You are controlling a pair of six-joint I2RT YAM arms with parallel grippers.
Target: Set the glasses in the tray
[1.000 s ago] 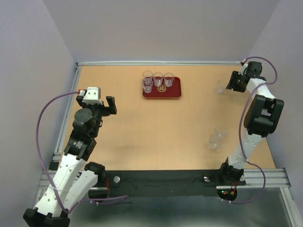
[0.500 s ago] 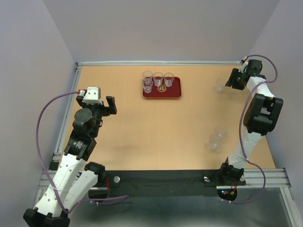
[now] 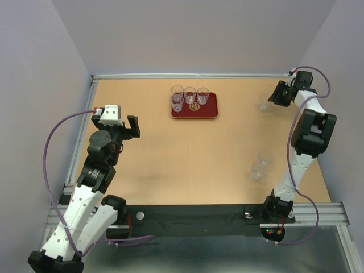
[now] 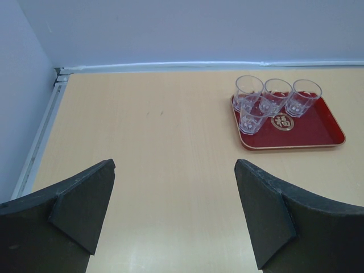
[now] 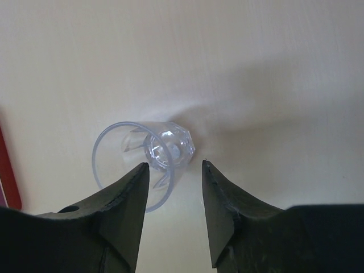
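Observation:
The dark-red tray (image 3: pixel 211 111) lies at the far middle of the table and holds several clear glasses (image 3: pixel 190 94), also seen on the tray (image 4: pixel 318 131) in the left wrist view. One glass (image 3: pixel 264 103) stands alone at the far right, just left of my right gripper (image 3: pixel 277 95). In the right wrist view that glass (image 5: pixel 170 145) is below the right gripper (image 5: pixel 175 166), whose jaws are open; its near rim lies between the fingers and nothing is gripped. Two more glasses (image 3: pixel 261 165) stand together at the right. My left gripper (image 3: pixel 125 126) hovers wide open and empty at the left (image 4: pixel 175 170).
Grey walls close in the table on the left, far and right sides. The right arm (image 3: pixel 310 133) reaches along the right edge. A red sliver of the tray (image 5: pixel 7 170) shows at the left edge of the right wrist view.
The right arm has shifted slightly at the far right beside the lone glass, and its jaws have narrowed a little. The left arm has not moved.

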